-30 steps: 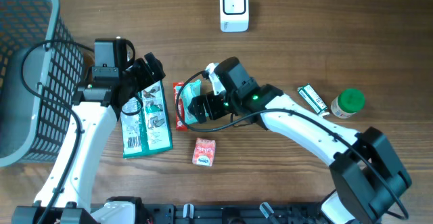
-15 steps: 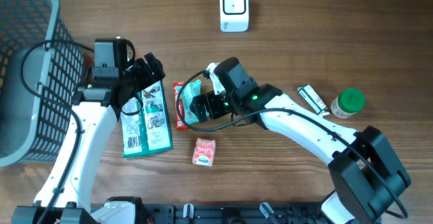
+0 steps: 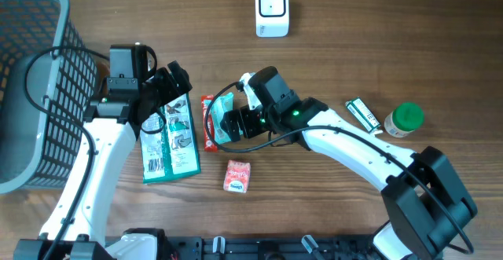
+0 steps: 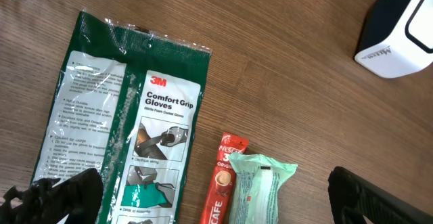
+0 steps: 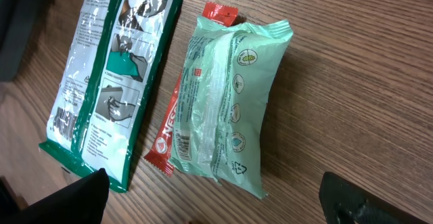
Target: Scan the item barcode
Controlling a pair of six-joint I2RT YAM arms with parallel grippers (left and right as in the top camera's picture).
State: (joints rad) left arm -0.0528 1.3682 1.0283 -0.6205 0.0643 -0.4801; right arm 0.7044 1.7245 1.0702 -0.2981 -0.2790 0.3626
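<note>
Right end effector (image 3: 226, 124) spread empty; the green wipes pack (image 5: 226, 102) lies just ahead, hiding most of a red coffee stick (image 5: 177, 126). Left end effector (image 3: 168, 93), also released, hangs over the gloves pack (image 4: 128, 136), with the scanner (image 4: 399, 31) beyond it cropped.

gloves pack (image 4: 135, 116): glossy plastic film | wipes pack (image 5: 226, 95): crinkled soft plastic | table (image 4: 284, 68): matt wood

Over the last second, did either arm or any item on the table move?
Nothing visibly changed. The left gripper is open over the gloves pack. The right gripper is open over the wipes pack and the coffee stick. Neither holds anything. The scanner sits where it was.
</note>
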